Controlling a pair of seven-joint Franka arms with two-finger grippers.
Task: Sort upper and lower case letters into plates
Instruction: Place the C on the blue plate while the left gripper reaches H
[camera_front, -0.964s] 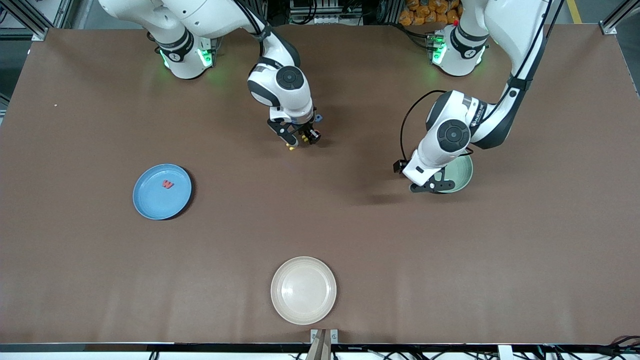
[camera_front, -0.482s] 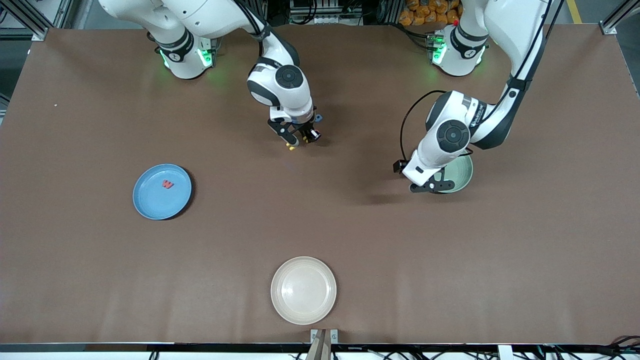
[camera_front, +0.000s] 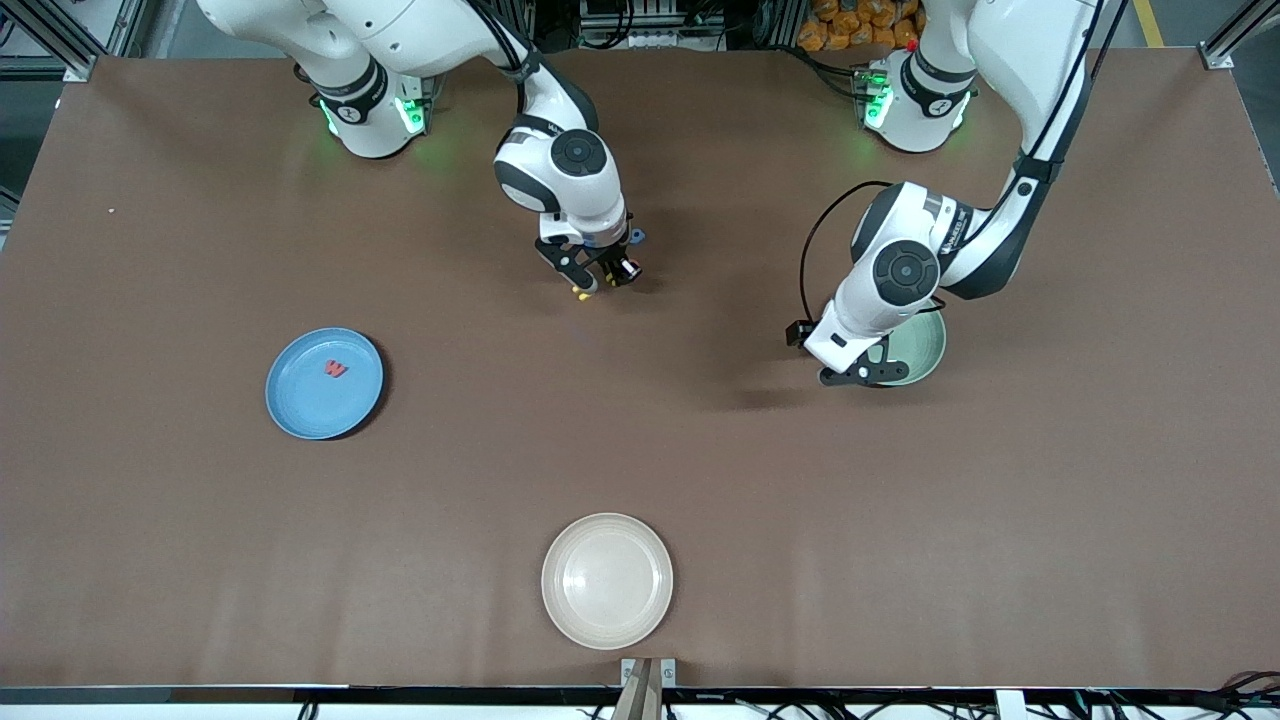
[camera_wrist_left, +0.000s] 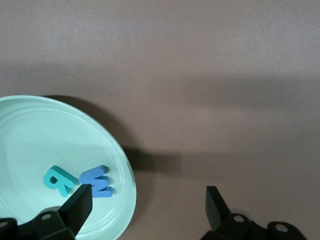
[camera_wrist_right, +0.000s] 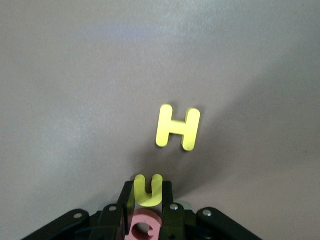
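Note:
My right gripper is shut on a yellow letter "u", low over the table's middle. A yellow "H" lies on the table just ahead of it. A pink-red letter lies under the hand. A blue letter lies by the right wrist. The blue plate holds a red "W". My left gripper is open and empty over the rim of the mint plate, which holds a teal letter and a blue letter. The left gripper also shows in the front view.
A cream-white plate sits near the table edge closest to the front camera. The mint plate is partly hidden under the left arm. Bare brown table lies between the plates.

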